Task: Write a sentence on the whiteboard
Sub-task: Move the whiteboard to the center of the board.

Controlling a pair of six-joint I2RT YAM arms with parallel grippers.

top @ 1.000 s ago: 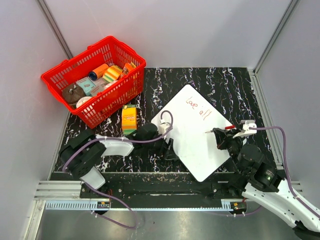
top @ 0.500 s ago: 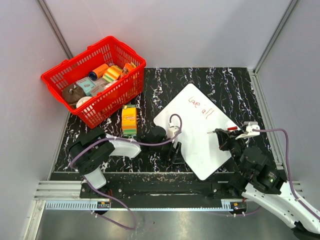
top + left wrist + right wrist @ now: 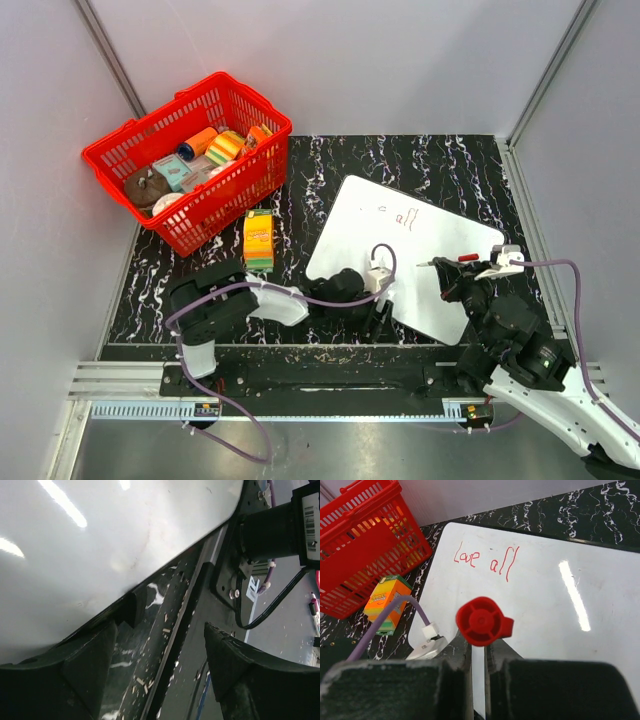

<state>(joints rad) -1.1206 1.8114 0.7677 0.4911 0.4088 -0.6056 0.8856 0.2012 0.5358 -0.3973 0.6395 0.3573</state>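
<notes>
Whiteboard (image 3: 400, 250) is lying flat on the table (image 3: 330, 165), and the sentence (image 3: 485, 560) is sitting near the board's far edge, reading only "Love all", so the writing is looking unfinished. The right gripper (image 3: 478, 647) is hovering over the board's right part, clamping the pen (image 3: 452, 261), whose tip is pointing in across the white surface. The left gripper (image 3: 377, 320) is sitting at the board's near edge with its jaws standing apart and the rim running past one finger; whether it is touching is unclear. For the next word, the right arm is probably needing to lower the tip just below the existing words, press lightly and keep its strokes small, while the left is bracing the board against sliding. Blank room is lying between the writing and the board's near edge. Left of the board, the box (image 3: 259, 238) and basket (image 3: 220, 200) are standing close, so wide swings that way are risking a knock.
</notes>
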